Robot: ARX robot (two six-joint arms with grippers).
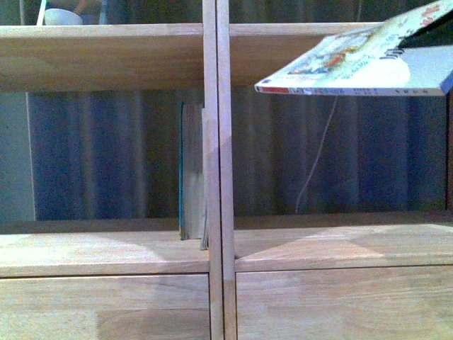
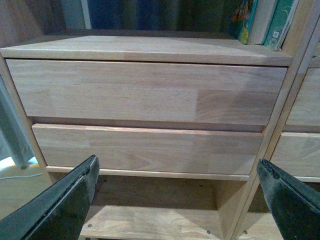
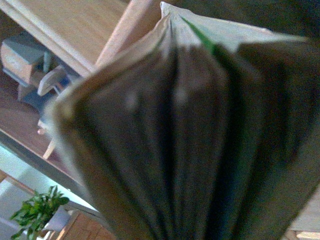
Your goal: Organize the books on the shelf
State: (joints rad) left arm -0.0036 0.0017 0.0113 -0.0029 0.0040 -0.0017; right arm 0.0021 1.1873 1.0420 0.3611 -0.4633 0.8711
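The light-wood shelf (image 1: 216, 142) fills the front view, its central upright in the middle. A few slim teal-edged and pale books (image 1: 191, 170) stand against the left side of the upright; they also show in the left wrist view (image 2: 265, 20). The cartoon-cover softcover book (image 1: 354, 60) hangs nearly flat at the upper right, red-and-white spine toward me, in front of the right compartment. My right gripper is shut on it; its pages (image 3: 190, 140) fill the right wrist view and hide the jaws. My left gripper (image 2: 175, 200) is open and empty, facing the drawer fronts (image 2: 145, 90).
A white bowl (image 1: 62, 15) sits on the upper board at the left. A thin white cable (image 1: 315, 163) hangs behind the right compartment before a dark curtain. A potted plant (image 3: 35, 212) and a wooden toy (image 3: 30, 60) show beside the book.
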